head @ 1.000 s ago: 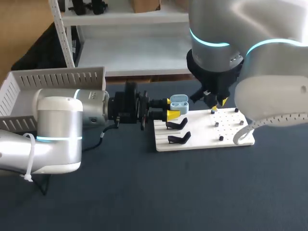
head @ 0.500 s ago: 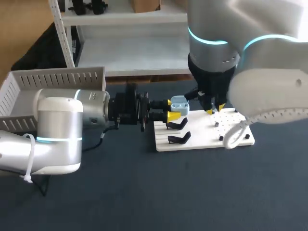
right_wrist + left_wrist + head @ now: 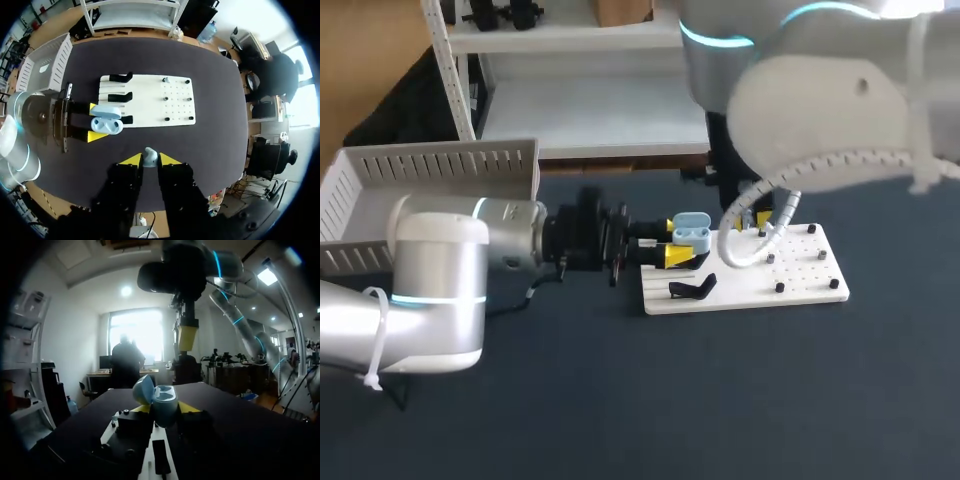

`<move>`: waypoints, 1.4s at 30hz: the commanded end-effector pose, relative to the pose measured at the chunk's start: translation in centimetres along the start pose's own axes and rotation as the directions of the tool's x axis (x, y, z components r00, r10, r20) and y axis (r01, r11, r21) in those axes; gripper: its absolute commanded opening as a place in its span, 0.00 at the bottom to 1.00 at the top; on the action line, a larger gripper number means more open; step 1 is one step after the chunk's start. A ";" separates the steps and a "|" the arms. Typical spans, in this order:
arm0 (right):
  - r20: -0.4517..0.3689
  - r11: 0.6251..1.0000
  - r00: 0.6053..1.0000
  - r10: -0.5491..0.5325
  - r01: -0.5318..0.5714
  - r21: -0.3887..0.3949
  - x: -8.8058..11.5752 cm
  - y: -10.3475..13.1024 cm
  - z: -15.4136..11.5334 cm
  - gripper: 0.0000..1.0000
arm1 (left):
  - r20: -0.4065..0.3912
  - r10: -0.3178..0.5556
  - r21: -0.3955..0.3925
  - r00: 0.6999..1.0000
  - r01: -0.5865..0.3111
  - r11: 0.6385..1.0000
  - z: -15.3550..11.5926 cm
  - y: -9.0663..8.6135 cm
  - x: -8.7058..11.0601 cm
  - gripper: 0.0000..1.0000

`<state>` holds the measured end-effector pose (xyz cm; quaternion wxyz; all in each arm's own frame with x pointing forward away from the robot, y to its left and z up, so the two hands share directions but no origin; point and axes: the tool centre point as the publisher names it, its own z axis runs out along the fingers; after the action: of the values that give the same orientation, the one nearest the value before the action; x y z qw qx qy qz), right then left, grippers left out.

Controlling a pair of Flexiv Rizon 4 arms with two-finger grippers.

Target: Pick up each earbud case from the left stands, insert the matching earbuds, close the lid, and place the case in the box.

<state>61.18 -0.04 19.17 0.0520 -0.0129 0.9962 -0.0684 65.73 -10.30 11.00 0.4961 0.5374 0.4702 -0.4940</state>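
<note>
In the right wrist view, the right gripper [image 3: 149, 160] has its two yellow tips pressed from both sides on a small pale grey-blue earbud [image 3: 149, 154]. The earbud is too small for its shape to be made out. In the head view this gripper is almost wholly hidden behind the right arm's own bulky white links, and only a scrap of yellow shows at centre right.

Ahead of it, the left gripper [image 3: 94, 122] is clamped on the light blue, rounded plastic earbud case [image 3: 106, 125], one yellow tip on each side. The case's lid stands open, hinged back on one side. Two recesses show in the base, but I cannot tell whether anything sits in them. In the head view the case is in the middle of the frame, over the left edge of the white pegged board [image 3: 800, 285].

Curved black stands [image 3: 119, 87] sit on the board's near side by the left gripper. Small dark pegs [image 3: 178, 99] dot its far half, and what they carry is too small to tell.

The white slatted plastic box [image 3: 430, 165] stands at the upper left of the head view. The left arm cuts off its front, and its inside cannot be made out.
</note>
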 end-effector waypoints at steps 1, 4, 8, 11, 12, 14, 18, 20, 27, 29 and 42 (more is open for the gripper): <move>0.004 1.000 1.000 0.002 -0.002 0.001 0.1 0.0 -0.2 0.00 | 0.003 0.002 -0.010 1.000 -0.002 1.000 0.0 -0.3 0.1 0.00; 0.004 1.000 1.000 0.002 -0.002 0.001 0.1 0.0 -0.2 0.00 | 0.003 0.002 -0.010 1.000 -0.002 1.000 0.0 -0.3 0.1 0.00; 0.004 1.000 1.000 0.002 -0.002 0.001 0.1 0.0 -0.2 0.00 | 0.003 0.002 -0.010 1.000 -0.002 1.000 0.0 -0.3 0.1 0.00; 0.004 1.000 1.000 0.002 -0.002 0.001 0.1 0.0 -0.2 0.00 | 0.003 0.002 -0.010 1.000 -0.002 1.000 0.0 -0.3 0.1 0.00; 0.004 1.000 1.000 0.002 -0.002 0.001 0.1 0.0 -0.2 0.00 | 0.003 0.002 -0.010 1.000 -0.002 1.000 0.0 -0.3 0.1 0.00; -0.011 0.998 0.999 0.049 -0.049 -0.024 -0.2 0.6 -0.3 0.00 | 0.003 0.002 -0.010 1.000 -0.002 1.000 0.0 -0.3 0.1 0.00; -0.045 0.976 0.977 0.209 -0.211 -0.048 -1.2 1.9 -0.3 0.00 | 0.003 0.002 -0.010 1.000 -0.002 1.000 0.0 -0.3 0.1 0.00; -0.049 0.964 0.965 0.259 -0.261 -0.041 -1.4 2.1 -0.2 0.00 | 0.003 0.002 -0.010 1.000 -0.002 1.000 0.0 -0.3 0.1 0.00; -0.055 0.953 0.953 0.297 -0.300 -0.039 -1.4 2.4 0.2 0.00 | 0.005 0.005 -0.010 1.000 -0.005 1.000 0.3 -0.4 0.1 0.00; -0.055 0.953 0.953 0.297 -0.300 -0.039 -1.4 2.4 0.2 0.00 | 0.006 0.011 -0.006 1.000 -0.010 1.000 0.6 -0.5 0.1 0.00; -0.083 0.941 0.939 0.334 -0.337 -0.025 -1.5 2.5 0.7 0.00 | -0.010 0.031 -0.021 0.999 -0.032 0.999 1.5 -0.4 0.3 0.00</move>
<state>62.41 2.15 18.26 0.0237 0.1557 0.9870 -0.0333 65.45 -11.42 10.62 0.5033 0.5445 0.4662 -0.4826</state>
